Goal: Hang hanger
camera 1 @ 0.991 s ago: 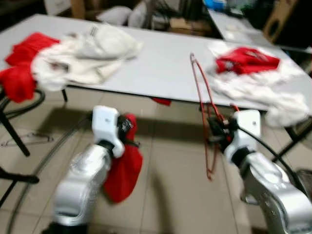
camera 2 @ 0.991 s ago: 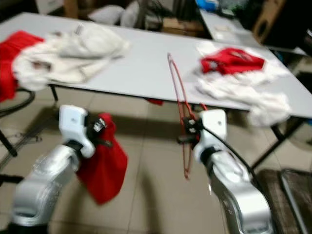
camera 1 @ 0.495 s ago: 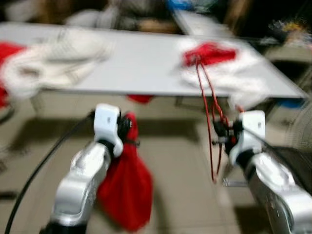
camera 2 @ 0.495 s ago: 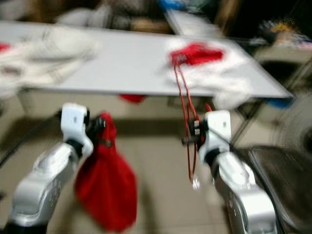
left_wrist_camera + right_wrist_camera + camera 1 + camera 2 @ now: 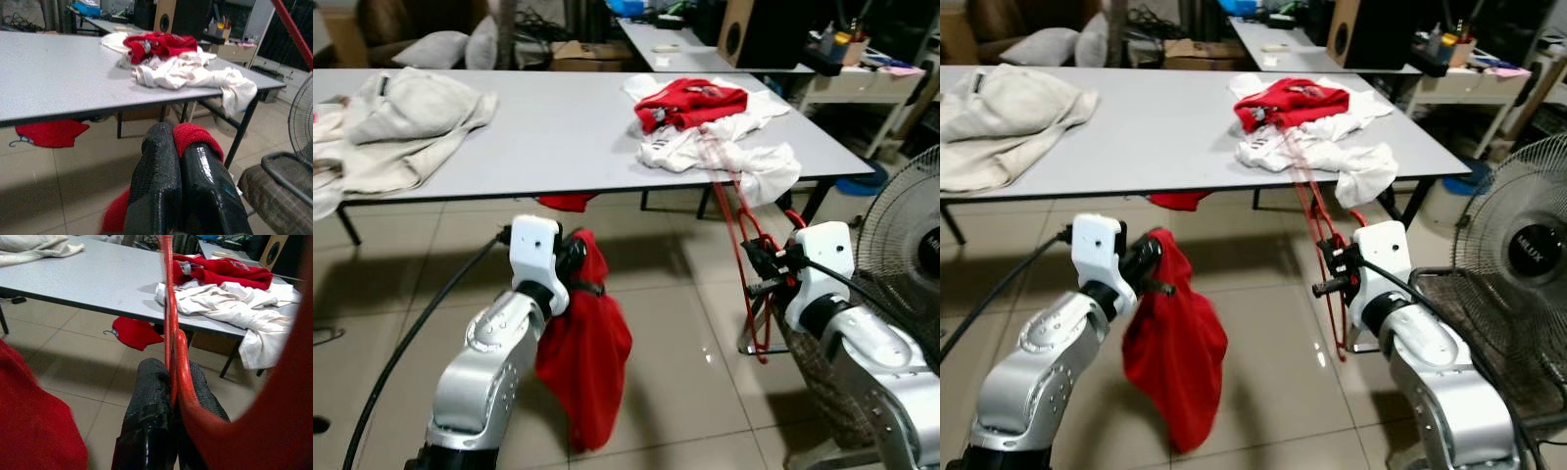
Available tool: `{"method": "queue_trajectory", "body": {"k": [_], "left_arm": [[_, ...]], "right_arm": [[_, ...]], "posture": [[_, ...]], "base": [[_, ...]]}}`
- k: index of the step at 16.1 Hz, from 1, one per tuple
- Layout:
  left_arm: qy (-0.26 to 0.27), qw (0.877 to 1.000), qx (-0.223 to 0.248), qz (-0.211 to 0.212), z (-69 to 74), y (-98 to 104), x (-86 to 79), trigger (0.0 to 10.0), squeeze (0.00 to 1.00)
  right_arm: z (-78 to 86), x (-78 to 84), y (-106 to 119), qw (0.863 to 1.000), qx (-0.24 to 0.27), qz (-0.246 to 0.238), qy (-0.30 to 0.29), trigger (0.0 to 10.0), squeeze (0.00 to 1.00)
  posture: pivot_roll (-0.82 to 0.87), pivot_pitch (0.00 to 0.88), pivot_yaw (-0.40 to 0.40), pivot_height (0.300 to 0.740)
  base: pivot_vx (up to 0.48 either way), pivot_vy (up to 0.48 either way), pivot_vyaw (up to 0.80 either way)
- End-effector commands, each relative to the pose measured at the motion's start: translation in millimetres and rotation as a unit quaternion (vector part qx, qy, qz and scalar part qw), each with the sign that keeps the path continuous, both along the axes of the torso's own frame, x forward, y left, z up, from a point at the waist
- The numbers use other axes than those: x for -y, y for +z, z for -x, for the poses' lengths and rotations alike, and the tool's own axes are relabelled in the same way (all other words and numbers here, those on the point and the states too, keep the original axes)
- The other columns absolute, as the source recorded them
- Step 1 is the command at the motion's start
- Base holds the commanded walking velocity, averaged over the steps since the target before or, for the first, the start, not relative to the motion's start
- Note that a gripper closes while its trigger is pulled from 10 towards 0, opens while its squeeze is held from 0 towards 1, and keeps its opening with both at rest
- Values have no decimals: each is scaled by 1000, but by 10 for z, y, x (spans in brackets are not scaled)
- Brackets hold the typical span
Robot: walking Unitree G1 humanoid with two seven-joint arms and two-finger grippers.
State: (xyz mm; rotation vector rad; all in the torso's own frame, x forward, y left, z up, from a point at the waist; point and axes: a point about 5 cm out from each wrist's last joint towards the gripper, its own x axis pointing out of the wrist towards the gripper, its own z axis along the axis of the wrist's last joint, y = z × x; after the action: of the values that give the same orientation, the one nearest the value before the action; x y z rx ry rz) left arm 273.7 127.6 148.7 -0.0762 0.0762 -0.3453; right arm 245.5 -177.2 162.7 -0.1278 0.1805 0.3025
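hanger of thin red wire [image 5: 741,230] stands near upright at right of centre in the left eye view, pinched about midway up its frame by the right gripper [image 5: 756,274], whose black fingers [image 5: 149,406] are closed tight on the wire. the left gripper [image 5: 576,257], at centre left, is clamped on a red cloth garment [image 5: 582,357] that hangs limp below it over the beige tiled floor [image 5: 675,392]. a long grey table [image 5: 548,127] spans the upper frame, with a heap of red and white clothes [image 5: 705,127] at upper right and a cream garment [image 5: 396,122] at upper left. a standing fan [image 5: 1518,259] shows at the right edge of the right eye view.
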Motion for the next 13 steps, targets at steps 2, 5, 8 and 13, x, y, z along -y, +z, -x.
{"method": "queue_trajectory", "body": {"k": [2, 5, 8, 13], "left_arm": [[-3, 1000, 22, 2, -48, 106, -1, 10000, 0], [-9, 999, 32, -2, -70, 154, -9, 10000, 0], [-17, 999, 44, 6, -117, 238, 21, 10000, 0], [-34, 998, 51, 2, -165, 282, 41, 10000, 0]], "right_arm": [[-42, 96, 30, 1000, 6, 12, -10, 10000, 0], [-22, 72, 82, 999, 2, 32, 39, 10000, 0], [99, 115, 105, 989, -32, 83, 117, 10000, 0], [207, 187, 108, 979, -50, 116, 162, 10000, 0]], "posture": [[24, 1, -62, 740], [18, 0, -57, 740], [9, 0, -54, 740], [1, 0, -32, 740]], "base": [[345, 0, 0], [369, 0, 0], [371, 0, 0], [388, 0, -434]]}}
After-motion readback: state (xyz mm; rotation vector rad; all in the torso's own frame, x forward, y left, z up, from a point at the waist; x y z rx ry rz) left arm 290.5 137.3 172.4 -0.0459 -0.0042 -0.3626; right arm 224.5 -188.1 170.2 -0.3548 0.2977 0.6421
